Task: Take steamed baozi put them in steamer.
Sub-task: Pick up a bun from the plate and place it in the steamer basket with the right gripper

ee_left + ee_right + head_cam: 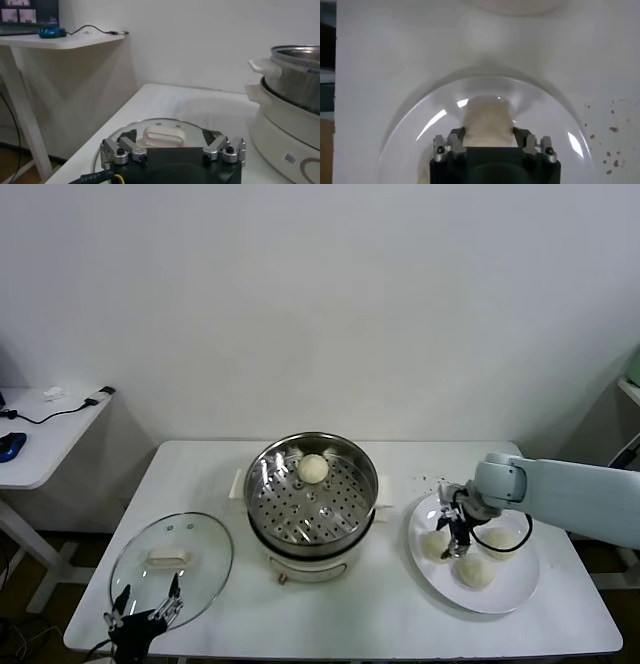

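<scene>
Head view: one baozi on the perforated tray inside the steamer at mid-tabletop; three more baozi on the white plate to the right, right gripper lowered among them. Left gripper parked at the near left edge beside the glass lid. Left wrist view: fingers spread apart above the lid, steamer alongside. Right wrist view: fingers set on both sides of a baozi on the plate, touching its flanks.
</scene>
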`<state>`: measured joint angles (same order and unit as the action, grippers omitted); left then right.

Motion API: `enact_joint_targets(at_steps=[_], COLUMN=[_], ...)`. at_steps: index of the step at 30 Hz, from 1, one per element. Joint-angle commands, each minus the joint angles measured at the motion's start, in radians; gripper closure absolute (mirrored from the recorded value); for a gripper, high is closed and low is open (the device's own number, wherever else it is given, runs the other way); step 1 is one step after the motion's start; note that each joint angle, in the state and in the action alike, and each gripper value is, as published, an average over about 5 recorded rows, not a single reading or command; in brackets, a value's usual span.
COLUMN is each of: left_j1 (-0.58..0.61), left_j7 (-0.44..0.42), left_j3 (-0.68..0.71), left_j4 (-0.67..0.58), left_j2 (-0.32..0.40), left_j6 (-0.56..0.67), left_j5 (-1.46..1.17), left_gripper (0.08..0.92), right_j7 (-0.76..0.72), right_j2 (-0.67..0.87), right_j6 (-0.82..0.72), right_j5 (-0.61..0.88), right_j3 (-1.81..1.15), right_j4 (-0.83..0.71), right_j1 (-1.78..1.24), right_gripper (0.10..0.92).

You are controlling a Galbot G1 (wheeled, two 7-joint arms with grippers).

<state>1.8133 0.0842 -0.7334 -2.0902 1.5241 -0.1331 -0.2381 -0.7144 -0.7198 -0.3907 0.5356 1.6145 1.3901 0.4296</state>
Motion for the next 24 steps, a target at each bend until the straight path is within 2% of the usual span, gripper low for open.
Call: enact_joint_targets(at_steps=[1, 7, 11, 17, 20, 24], left_j1=[0.001, 0.003, 0.003, 0.005, 0.006, 0.003], left_j7=[0.0, 0.0, 0.0, 0.0, 0.0, -0.001], left_j3=[0.001, 0.006, 0.013, 0.022, 0.028, 0.032], left_j4=[-0.001, -0.007, -0.012, -0.017, -0.021, -0.023], left_j2=[0.002, 0.004, 0.006, 0.003, 0.001, -0.001], left_j6=[0.0, 0.0, 0.001, 0.002, 0.0, -0.004], left_j5=[0.0, 0.005, 0.008, 0.009, 0.009, 0.009], left_gripper=[0.177, 0.177, 0.177, 0.177, 0.177, 0.177], right_j7=[-0.018, -0.144, -0.288, -0.454, -0.473, -0.387], right_j2=[-0.007, -0.028, -0.051, -0.129, -0.177, -0.226], right_j6=[-0.003, 0.081, 0.167, 0.291, 0.269, 0.153], right_j5=[-0.008, 0.033, 0.077, 0.155, 0.281, 0.474], right_j3=[-0.018, 0.099, 0.192, 0.227, 0.225, 0.176], right_j4=[-0.009, 0.0, -0.007, -0.096, -0.089, 0.047], right_j1=[-0.005, 0.214, 0.432, 0.712, 0.814, 0.865], right_gripper=[0.375, 0.394, 0.399, 0.398, 0.398, 0.397])
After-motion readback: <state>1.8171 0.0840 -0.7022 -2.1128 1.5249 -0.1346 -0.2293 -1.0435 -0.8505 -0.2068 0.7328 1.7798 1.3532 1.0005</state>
